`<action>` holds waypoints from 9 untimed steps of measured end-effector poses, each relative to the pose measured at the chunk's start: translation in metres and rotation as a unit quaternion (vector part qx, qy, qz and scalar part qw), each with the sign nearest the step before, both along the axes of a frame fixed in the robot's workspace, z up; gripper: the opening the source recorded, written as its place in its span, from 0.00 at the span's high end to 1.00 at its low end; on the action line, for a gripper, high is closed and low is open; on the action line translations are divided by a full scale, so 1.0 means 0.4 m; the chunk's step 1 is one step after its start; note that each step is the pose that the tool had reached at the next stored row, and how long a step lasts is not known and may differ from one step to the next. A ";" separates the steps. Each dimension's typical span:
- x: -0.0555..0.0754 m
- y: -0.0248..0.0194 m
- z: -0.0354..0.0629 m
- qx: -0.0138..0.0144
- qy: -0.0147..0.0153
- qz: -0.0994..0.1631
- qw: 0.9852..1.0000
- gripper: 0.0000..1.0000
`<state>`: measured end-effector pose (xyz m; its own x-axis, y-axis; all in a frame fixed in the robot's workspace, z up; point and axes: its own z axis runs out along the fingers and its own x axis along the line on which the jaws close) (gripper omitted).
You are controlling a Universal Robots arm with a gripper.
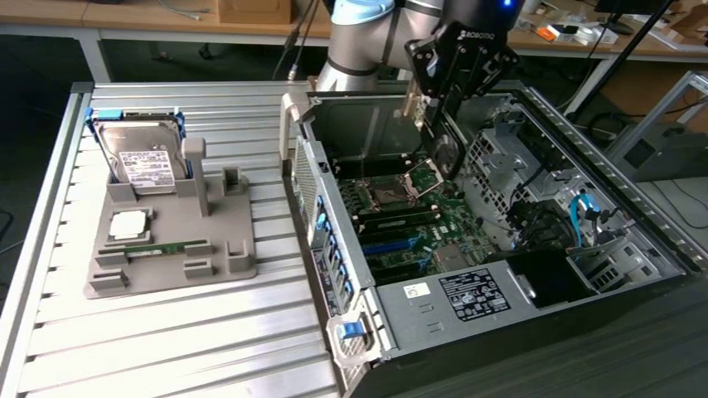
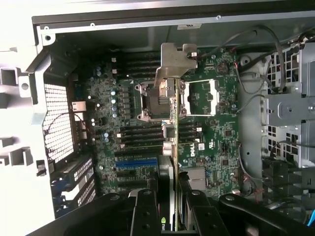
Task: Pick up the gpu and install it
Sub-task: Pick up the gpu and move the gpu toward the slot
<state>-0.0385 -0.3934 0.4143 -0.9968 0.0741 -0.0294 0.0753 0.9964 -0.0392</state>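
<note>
Arm (image 1: 366, 25) bent over from beyond the far end of the open computer case (image 1: 586, 141), wrist pointing steeply down into it. On the black wrist housing you can read "ROBOTIQ" (image 1: 478, 36) in white letters. The end effector (image 1: 440, 98) is pinching the gpu (image 1: 445, 145), its dark fingers (image 2: 145, 211) clamped on either face of the card. The card hangs on edge above the case's interior, with its round black fan facing away from the drive-bay side of the case.

From the wrist camera the gpu (image 2: 174, 147) shows as a thin edge running away from the end effector (image 2: 172, 219), with its silvery end bracket (image 2: 175, 61) at the far tip. It sits right over the processor socket (image 2: 157, 101) on the motherboard (image 2: 216, 132), clear of the board and not seated in any slot. A small green logo shows on the card near the fingers, too small to read.

"DELL" (image 2: 190, 147) is printed in white on the motherboard, just beside the card's edge. A black label (image 1: 476, 294) lies on the box at the near end of the case, its print too fine to read.

Outside the case, on the exterior view's left, a grey fixture (image 1: 221, 240) sits on the slatted worktop (image 1: 166, 348). A hard drive (image 1: 142, 157) stands in it, white label unreadable.
</note>
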 end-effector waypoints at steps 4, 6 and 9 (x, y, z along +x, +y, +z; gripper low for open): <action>0.007 0.000 -0.005 -0.001 0.000 0.000 1.000 0.73; 0.011 0.000 -0.008 -0.002 0.000 0.000 1.000 0.73; 0.022 0.000 -0.013 -0.004 0.000 0.000 1.000 0.73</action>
